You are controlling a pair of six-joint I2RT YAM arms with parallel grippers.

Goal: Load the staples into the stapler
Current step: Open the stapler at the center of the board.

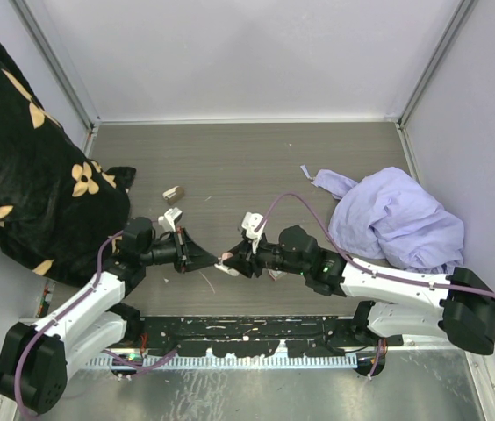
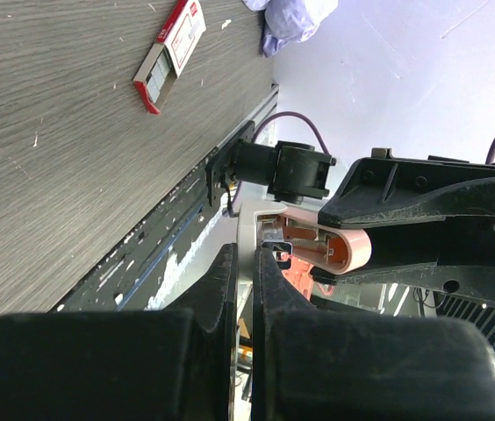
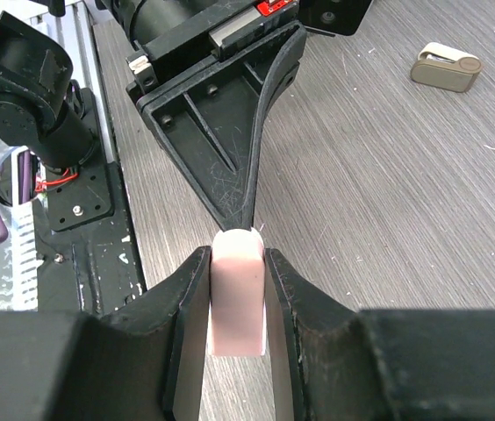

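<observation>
The right gripper (image 3: 237,261) clamps the pink stapler (image 3: 237,303) while the left gripper (image 3: 246,219), pinched shut, noses its end, the staples box (image 2: 170,54) lying well apart on the table (image 2: 46,193); a skewed pull could wrench the stapler free.

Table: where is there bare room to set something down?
Bare: the far strip of table between black blanket and lavender cloth. Crowded: near middle, where left tool and right tool meet at the pink stapler, beige stapler farther back.
</observation>
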